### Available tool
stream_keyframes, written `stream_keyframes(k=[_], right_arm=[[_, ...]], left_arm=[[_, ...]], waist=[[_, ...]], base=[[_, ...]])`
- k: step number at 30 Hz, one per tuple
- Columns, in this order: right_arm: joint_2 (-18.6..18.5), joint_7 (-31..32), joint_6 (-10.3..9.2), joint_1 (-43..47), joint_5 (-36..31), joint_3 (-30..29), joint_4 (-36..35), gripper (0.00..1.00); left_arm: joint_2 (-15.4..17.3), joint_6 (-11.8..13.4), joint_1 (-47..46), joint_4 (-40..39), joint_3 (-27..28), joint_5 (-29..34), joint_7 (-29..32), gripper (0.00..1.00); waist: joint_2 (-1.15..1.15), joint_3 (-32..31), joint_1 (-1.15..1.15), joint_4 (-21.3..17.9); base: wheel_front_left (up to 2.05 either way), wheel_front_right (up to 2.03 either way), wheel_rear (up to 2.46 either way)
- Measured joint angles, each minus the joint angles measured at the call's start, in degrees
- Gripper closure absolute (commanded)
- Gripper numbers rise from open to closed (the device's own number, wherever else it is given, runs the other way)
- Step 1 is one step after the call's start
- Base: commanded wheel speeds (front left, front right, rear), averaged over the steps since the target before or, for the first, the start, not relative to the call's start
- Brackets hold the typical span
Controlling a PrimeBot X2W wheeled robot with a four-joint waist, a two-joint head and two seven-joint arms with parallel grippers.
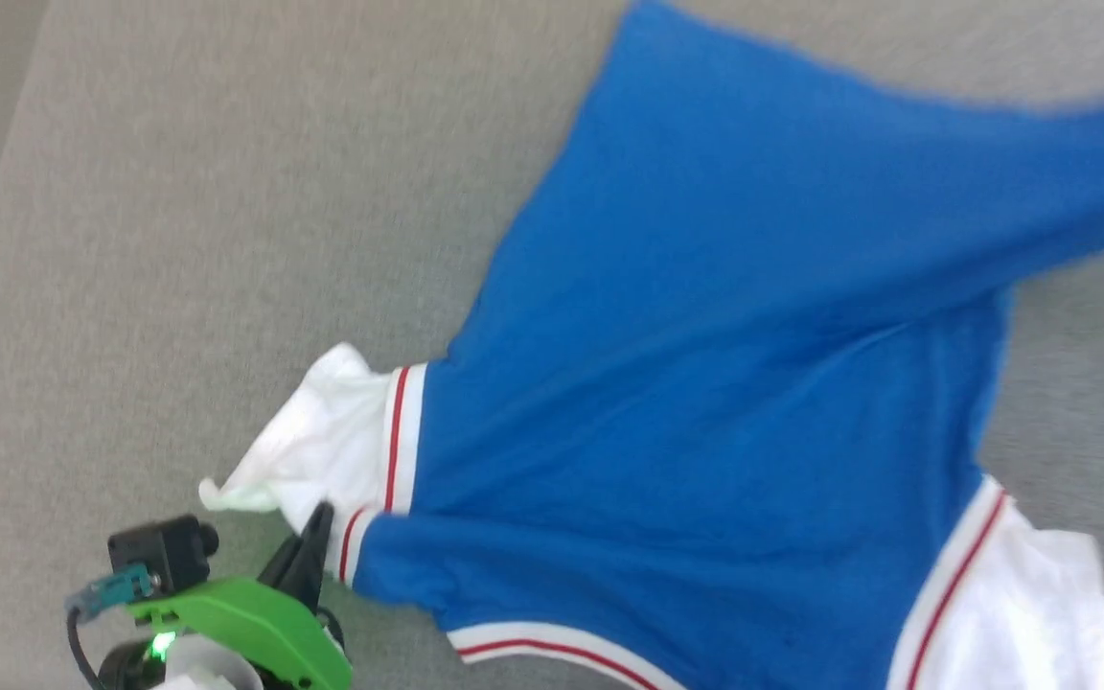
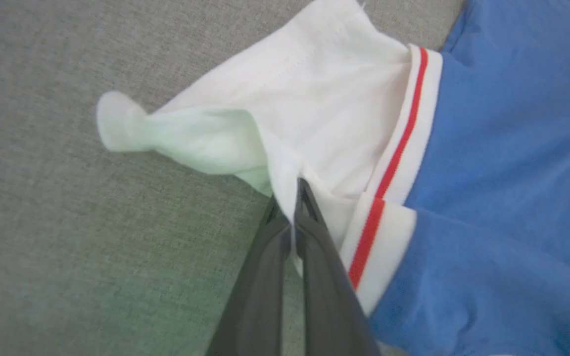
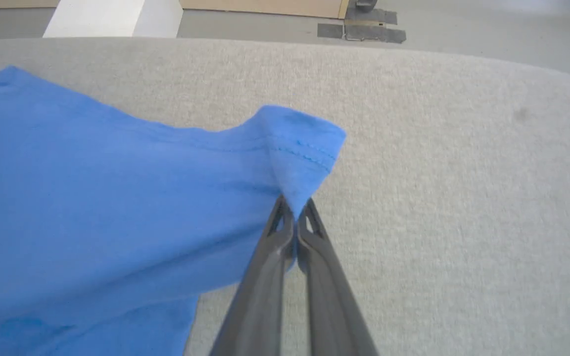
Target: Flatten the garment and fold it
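From the head, the shirt [image 1: 705, 383] is lying spread over the grey table [image 1: 178, 240], its blue body filling the middle and right. One white sleeve [image 1: 322, 450] is sticking out at the lower left past red-and-white trim [image 1: 397, 441], and a second sleeve [image 1: 1022, 613] is showing at the lower right. The left claw [image 1: 320, 517] is reaching up from the lower left corner, its dark tips touching the near edge of the left sleeve. The shirt's upper right part is running blurred to the picture's edge.

From the left wrist, the left claw [image 2: 290, 195] is pressing its fingers together on a fold of the sleeve [image 2: 314, 99], clamping white cloth between them. The trim [image 2: 403, 138] is lying just right of the tips, with the blue body [image 2: 512, 198] beyond it and table [image 2: 67, 222] to the left.

From the right wrist, the right claw [image 3: 295, 200] is pinching a stitched blue corner [image 3: 300, 143] of the shirt, fingers closed on it. The cloth is rising just above the tips and stretching away left [image 3: 92, 198], while the table [image 3: 463, 198] is lying bare to the right. A white block [image 3: 112, 20] is standing on the floor past the table's far edge.
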Motion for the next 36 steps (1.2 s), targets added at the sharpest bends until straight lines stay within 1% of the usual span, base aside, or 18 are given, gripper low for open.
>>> stream_keyframes(k=[2, 5, 7, 9, 10, 12, 16, 17, 18, 19, 21, 24, 27, 30, 32, 34, 36], right_arm=[[1.8, -0.7, 0.00, 7.8, 2.5, -2.7, -3.0, 1.00], [6.4, -2.1, 0.00, 18.6, 5.3, -6.0, -5.8, 1.00], [8.3, -2.6, 0.00, 25.0, 7.1, -6.2, -6.8, 1.00], [9.4, -3.0, 0.00, 31.4, 9.4, -5.6, -7.0, 1.00], [9.5, -3.5, 0.00, 33.5, 10.2, -5.2, -6.6, 1.00], [9.5, -5.0, 0.00, 37.9, 13.8, -3.4, -3.5, 1.00], [9.4, -8.1, 0.00, 42.0, 18.3, 1.0, 2.5, 1.00], [9.4, -9.1, 0.00, 42.0, 19.0, 1.5, 3.5, 0.95], [9.4, -10.8, 0.00, 42.0, 19.5, 1.6, 4.2, 0.59], [9.5, -12.5, 0.00, 42.0, 20.0, 1.5, 4.7, 0.00], [9.7, -16.1, 0.00, 41.9, 19.8, 0.7, 4.3, 0.00], [9.6, -20.9, -0.01, 41.0, 17.9, -0.8, 1.3, 0.00], [9.5, -23.8, -0.01, 37.1, 15.9, -0.5, -2.2, 0.00], [9.5, -24.2, -0.01, 31.8, 15.1, 1.3, -4.7, 0.00], [9.5, -22.8, -0.01, 27.3, 13.3, 3.2, -5.0, 0.00], [9.5, -21.4, -0.01, 22.1, 11.7, 4.8, -3.8, 0.00], [9.6, -20.1, 0.00, 16.0, 9.8, 6.2, -1.0, 0.00]], left_arm=[[0.1, 0.6, 0.9, 0.6, -0.1, 0.8, 0.0, 1.00], [0.3, 1.2, 1.4, 1.1, -0.4, 1.4, 0.0, 1.00], [0.3, 1.4, 1.6, 1.4, -0.5, 1.4, 0.0, 1.00], [0.3, 1.8, 2.0, 1.8, -0.5, 1.7, 0.0, 1.00], [0.3, 1.9, 2.2, 2.0, -0.5, 1.7, 0.0, 1.00], [0.3, 2.0, 2.7, 2.4, -0.6, 1.7, -0.1, 1.00], [0.3, 2.5, 3.4, 3.3, -0.8, 1.7, -0.1, 1.00], [0.3, 2.5, 3.6, 3.5, -0.9, 1.7, -0.1, 1.00], [0.3, 2.5, 3.8, 3.7, -1.0, 1.7, -0.1, 1.00], [0.2, 2.5, 4.0, 3.9, -1.1, 1.7, -0.1, 1.00], [0.2, 2.5, 4.4, 4.1, -1.2, 1.7, -0.1, 1.00], [0.2, 2.9, 4.8, 4.2, -1.3, 1.7, -0.1, 1.00], [0.1, 2.9, 4.8, 3.9, -1.3, 1.7, -0.3, 1.00], [0.2, 2.9, 4.8, 3.1, -1.4, 1.8, -0.7, 1.00], [0.2, 2.9, 4.7, 2.2, -1.3, 1.9, -0.7, 1.00], [0.5, 2.9, 4.5, 1.5, -1.3, 2.0, -0.8, 1.00], [0.8, 2.4, 3.7, 0.7, -1.4, 2.0, -0.8, 1.00]], waist=[[0.00, -2.5, 0.00, -1.0], [0.00, -5.8, 0.00, -2.3], [0.00, -7.7, 0.00, -3.1], [0.00, -9.6, -0.01, -4.1], [0.00, -10.3, 0.00, -4.5], [0.00, -11.9, 0.00, -5.5], [0.00, -14.4, -0.01, -7.1], [0.00, -15.1, -0.01, -7.4], [0.00, -15.7, -0.01, -7.8], [0.00, -16.3, 0.00, -8.1], [0.00, -17.4, 0.00, -8.6], [0.00, -18.8, -0.01, -9.2], [0.00, -19.7, -0.01, -9.4], [0.00, -19.4, -0.01, -9.1], [0.00, -18.8, -0.01, -8.9], [0.00, -17.9, -0.01, -8.5], [0.00, -16.7, 0.00, -8.0]], base=[[0.00, 0.00, 0.00], [0.00, 0.00, 0.00], [0.00, 0.00, 0.00], [0.00, 0.00, 0.00], [0.00, 0.00, 0.00], [0.00, 0.00, 0.00], [0.00, 0.00, 0.00], [0.00, 0.00, 0.00], [0.00, 0.00, 0.00], [0.00, 0.00, 0.00], [0.00, 0.00, 0.00], [0.00, 0.00, 0.00], [0.00, 0.00, 0.00], [0.00, 0.00, 0.00], [0.00, 0.00, 0.00], [0.00, 0.00, 0.00], [0.00, 0.00, 0.00]])
